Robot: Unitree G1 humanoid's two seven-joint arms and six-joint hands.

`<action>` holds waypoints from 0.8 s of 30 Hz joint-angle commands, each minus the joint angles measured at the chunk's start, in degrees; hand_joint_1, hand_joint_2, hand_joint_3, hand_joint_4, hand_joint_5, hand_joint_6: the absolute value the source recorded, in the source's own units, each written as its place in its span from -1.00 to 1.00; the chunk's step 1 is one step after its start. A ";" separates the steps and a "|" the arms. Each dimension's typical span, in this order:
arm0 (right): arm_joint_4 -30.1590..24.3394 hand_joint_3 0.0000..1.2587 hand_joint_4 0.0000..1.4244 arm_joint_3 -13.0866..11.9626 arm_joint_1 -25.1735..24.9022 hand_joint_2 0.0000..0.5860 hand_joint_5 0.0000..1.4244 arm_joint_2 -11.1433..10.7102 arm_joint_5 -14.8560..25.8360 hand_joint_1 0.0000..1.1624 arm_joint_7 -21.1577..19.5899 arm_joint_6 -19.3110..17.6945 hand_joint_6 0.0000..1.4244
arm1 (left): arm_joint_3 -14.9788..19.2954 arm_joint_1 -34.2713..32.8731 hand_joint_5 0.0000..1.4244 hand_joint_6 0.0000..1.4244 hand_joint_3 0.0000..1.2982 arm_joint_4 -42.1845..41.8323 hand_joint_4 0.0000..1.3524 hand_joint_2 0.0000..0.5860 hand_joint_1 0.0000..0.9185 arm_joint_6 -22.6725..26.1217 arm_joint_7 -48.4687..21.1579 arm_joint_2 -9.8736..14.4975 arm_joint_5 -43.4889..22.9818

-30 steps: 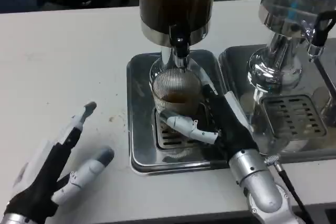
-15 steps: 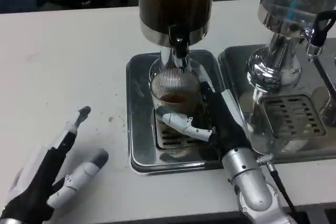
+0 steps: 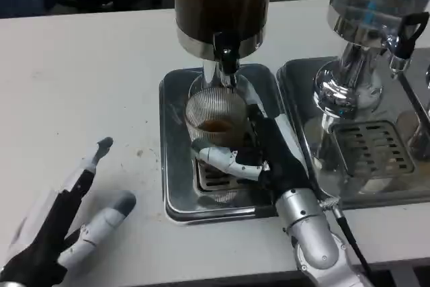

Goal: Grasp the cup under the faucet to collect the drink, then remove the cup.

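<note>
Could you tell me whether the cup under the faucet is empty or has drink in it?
Partly filled: brown liquid sits low inside the ribbed glass cup.

A white desk (image 3: 80,78) runs the full width, its far edge crossing the top. Its surface shows faint smudges and small brown specks just left of the metal tray. Beyond the far edge lies dark, dim floor with something blue at the top left corner. Even overhead light glints off the metal.
</note>
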 commanded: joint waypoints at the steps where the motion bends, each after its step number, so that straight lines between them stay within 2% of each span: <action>1: 1.81 -1.00 -0.89 0.69 0.93 -0.39 -0.80 1.17 -0.98 0.61 -1.58 1.04 -0.58 | 0.22 1.03 -1.00 -1.00 -1.00 -0.84 -1.00 -0.53 -1.00 0.75 0.37 0.92 -0.78; 5: 2.36 -0.99 -0.78 0.39 0.83 -0.36 -0.69 1.84 -1.07 0.67 -3.76 0.79 -0.49 | 0.26 1.50 -1.00 -1.00 -1.00 -1.29 -1.00 -0.53 -1.00 0.98 0.42 0.98 -0.85; 8: 2.82 -0.87 -0.67 0.57 0.66 -0.37 -0.60 2.08 -1.37 0.72 -4.99 0.65 -0.38 | 0.48 2.07 -1.00 -1.00 -1.00 -1.76 -1.00 -0.53 -1.00 1.16 0.49 1.06 -1.00; 11: 3.83 -0.77 -0.59 0.88 0.30 -0.34 -0.53 2.33 -1.41 0.77 -5.03 0.64 -0.30 | 0.78 2.57 -1.00 -1.00 -1.00 -2.19 -1.00 -0.53 -1.00 1.33 0.54 1.14 -1.21; 17: 5.73 -0.69 -0.49 0.87 -0.33 -0.31 -0.44 3.04 -1.18 0.80 -6.08 0.18 -0.19 | 1.15 3.69 -1.00 -1.00 -1.00 -3.40 -1.00 -0.53 -1.00 1.90 0.45 1.30 -1.71; 21: 7.40 -0.60 -0.42 0.77 -1.32 -0.25 -0.36 3.77 -1.46 0.85 -8.63 -0.63 -0.11 | 1.48 4.74 -1.00 -1.00 -1.00 -4.53 -1.00 -0.53 -1.00 2.45 0.31 1.66 -2.14; 24: 8.46 -0.43 -0.32 0.57 -2.00 -0.31 -0.23 4.08 -1.66 0.94 -11.05 -1.93 0.01 | 1.68 5.27 -1.00 -1.00 -1.00 -5.27 -1.00 -0.53 -1.00 2.69 0.16 1.86 -2.26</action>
